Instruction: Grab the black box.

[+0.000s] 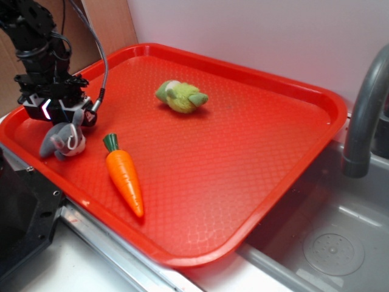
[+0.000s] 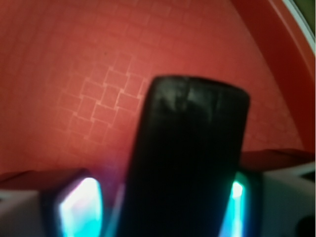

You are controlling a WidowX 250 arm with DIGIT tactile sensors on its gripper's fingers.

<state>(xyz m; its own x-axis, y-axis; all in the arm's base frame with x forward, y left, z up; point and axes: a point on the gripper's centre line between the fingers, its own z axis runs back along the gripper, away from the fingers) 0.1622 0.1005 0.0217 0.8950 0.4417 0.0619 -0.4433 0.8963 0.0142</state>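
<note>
The small matte black rectangular box is seen clamped between the lit fingers of the black robot gripper, above the left corner of the textured red plastic tray. A grey plush mouse lies just beneath the gripper.
</note>
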